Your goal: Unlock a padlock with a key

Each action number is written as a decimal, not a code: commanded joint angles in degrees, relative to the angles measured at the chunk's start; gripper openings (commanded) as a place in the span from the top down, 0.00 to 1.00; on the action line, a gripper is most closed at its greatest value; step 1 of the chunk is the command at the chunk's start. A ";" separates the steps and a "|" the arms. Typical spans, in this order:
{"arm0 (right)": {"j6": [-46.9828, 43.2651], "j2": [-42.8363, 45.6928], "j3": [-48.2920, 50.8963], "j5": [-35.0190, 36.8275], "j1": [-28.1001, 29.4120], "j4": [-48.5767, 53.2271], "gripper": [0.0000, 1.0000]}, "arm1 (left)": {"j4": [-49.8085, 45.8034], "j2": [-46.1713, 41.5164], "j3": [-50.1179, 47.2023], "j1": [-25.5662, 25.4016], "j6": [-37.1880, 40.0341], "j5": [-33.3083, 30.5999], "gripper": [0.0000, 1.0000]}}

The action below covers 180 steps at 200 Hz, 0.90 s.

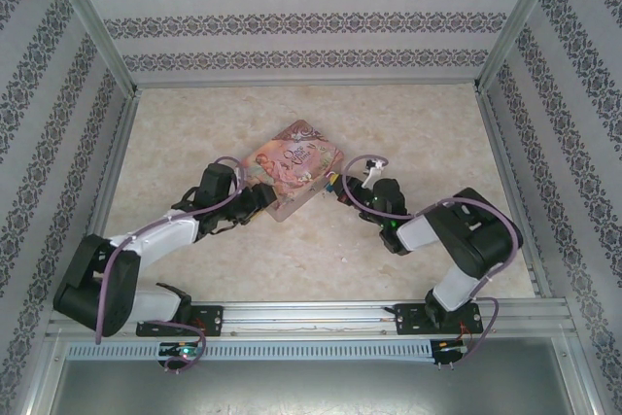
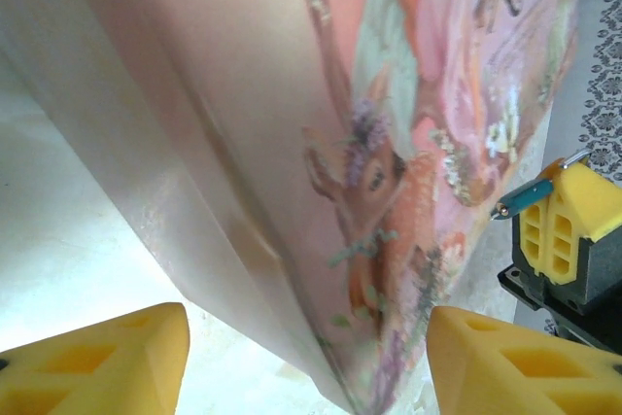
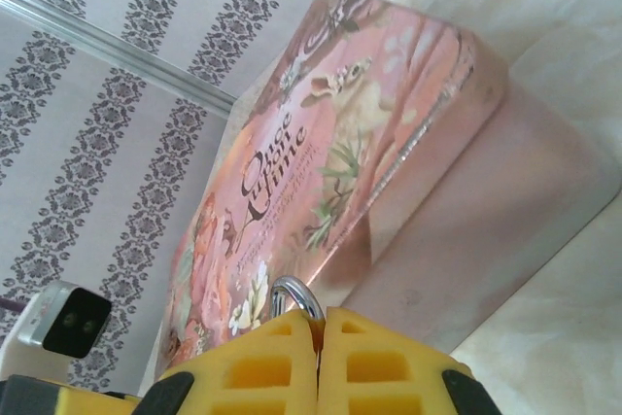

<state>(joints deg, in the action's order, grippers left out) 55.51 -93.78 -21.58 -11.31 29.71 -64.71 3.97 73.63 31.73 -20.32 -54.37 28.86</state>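
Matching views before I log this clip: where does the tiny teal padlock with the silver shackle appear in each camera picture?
Top external: the tiny teal padlock with silver shackle is a speck at the right pincer, by the pink illustrated tin box's right edge.
Left wrist: right of middle, poking from that pincer's yellow fingers.
Right wrist: bottom centre, shackle loop rising between the shut fingers.
Shared landmark: the tin box.
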 commanded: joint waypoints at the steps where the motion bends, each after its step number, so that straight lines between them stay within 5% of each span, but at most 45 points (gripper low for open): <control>1: -5.42 6.35 0.45 0.96 -0.41 8.66 1.00 | -5.59 -4.56 1.91 -0.50 2.61 -3.78 0.31; 111: -18.53 33.09 -10.81 -13.56 -0.45 68.50 1.00 | -18.97 -30.54 -0.69 2.32 13.98 -19.84 0.06; 180: -18.50 37.54 -8.56 -13.77 4.16 81.23 1.00 | -19.97 -34.45 -2.09 3.26 15.24 -24.27 0.01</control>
<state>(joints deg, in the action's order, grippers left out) 38.11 -57.74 -31.53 -24.58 32.12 10.46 -14.24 39.16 30.70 -17.87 -40.77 6.76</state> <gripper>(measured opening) 0.041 0.996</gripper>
